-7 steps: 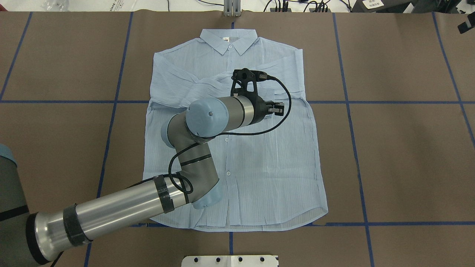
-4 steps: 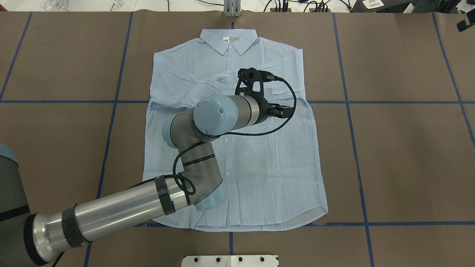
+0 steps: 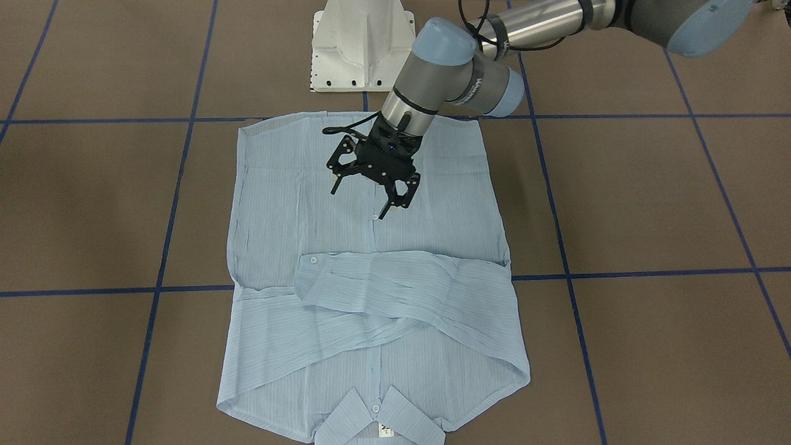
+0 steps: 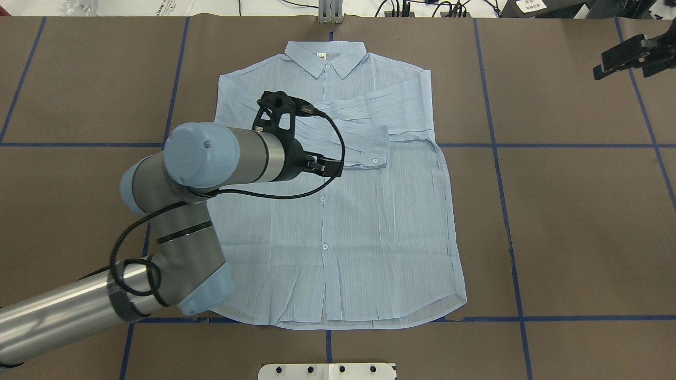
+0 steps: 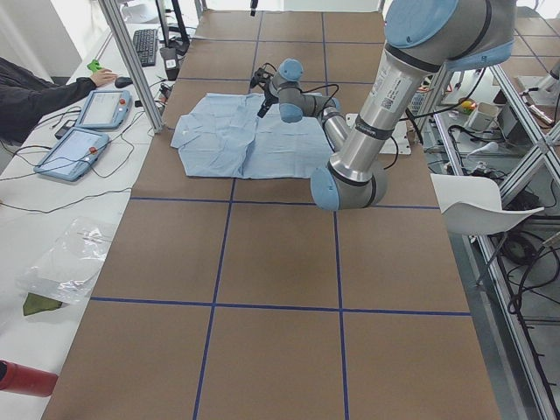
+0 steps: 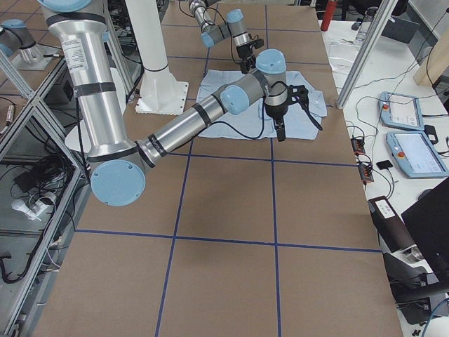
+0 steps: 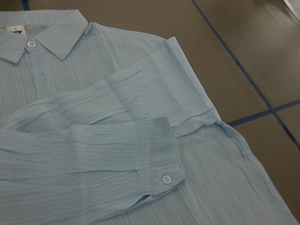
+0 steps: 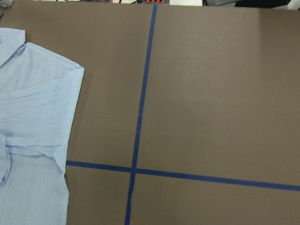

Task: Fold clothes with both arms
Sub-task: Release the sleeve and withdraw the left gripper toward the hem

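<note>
Light-blue shirt (image 4: 380, 221) lay with sleeves (image 4: 359, 134) crossed, body folds not yet made; left gripper (image 3: 358, 203) hovered open and empty, right gripper (image 4: 626, 57) also open and empty.

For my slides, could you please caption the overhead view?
Open left gripper above a shirt, sleeves folded across its chest.

The shirt (image 4: 380, 221) is recorded as pale blue, finely striped in a lighter tone; its buttons (image 7: 165, 178) are white, and the neck label (image 7: 15, 30) is white with dark print. The table (image 4: 570, 221) is covered in flat brown, gridded by dark blue tape lines (image 4: 581, 145). The left arm (image 4: 248, 155) is finished in grey and silver, with light-blue joint caps (image 4: 193, 153); the left gripper (image 3: 358, 203) and cable (image 4: 338, 158) are black. The pedestal base (image 3: 361, 43) is white.
</note>
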Robot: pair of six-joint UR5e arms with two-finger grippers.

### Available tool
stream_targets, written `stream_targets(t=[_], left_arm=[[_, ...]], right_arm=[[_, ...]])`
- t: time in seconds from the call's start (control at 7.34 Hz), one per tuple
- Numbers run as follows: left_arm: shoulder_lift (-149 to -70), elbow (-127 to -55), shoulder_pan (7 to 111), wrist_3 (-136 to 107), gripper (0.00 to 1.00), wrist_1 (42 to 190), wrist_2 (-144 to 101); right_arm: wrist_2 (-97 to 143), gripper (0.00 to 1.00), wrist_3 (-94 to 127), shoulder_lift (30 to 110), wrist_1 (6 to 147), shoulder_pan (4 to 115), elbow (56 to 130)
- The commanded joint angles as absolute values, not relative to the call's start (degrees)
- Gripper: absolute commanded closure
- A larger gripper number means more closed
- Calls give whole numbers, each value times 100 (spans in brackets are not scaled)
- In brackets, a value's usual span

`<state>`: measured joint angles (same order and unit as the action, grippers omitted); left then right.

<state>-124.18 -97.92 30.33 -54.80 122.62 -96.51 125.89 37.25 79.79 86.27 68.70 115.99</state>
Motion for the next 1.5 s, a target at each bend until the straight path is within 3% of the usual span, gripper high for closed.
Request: stream_targets(t=[0.0, 0.27, 0.55, 1.09, 1.23, 1.36], left_arm=[[-11640, -10902, 3163, -5458, 0, 12085, -9999], [-10176, -11852, 3164, -5537, 0, 12094, -10081], [-9258, -12216, 3060, -6315, 0, 12137, -9985], [-9088, -12050, 1198, -8241, 0, 11885, -8510], [-9097, -11972, 1074, -8531, 5, 11700, -8508], [-9114, -11849, 985, -8612, 17, 11611, -8508]], right_arm=[[12069, 0, 5503, 9108, 6876, 5831, 12137], [11256, 0, 6429, 9955, 6004, 4823, 12522], [9614, 0, 7396, 10072, 6055, 3268, 12647], [8975, 0, 7918, 10002, 6759, 2453, 12902], [8878, 0, 7919, 9993, 6776, 2374, 12902], [8816, 0, 7936, 9976, 6785, 2321, 12902]])
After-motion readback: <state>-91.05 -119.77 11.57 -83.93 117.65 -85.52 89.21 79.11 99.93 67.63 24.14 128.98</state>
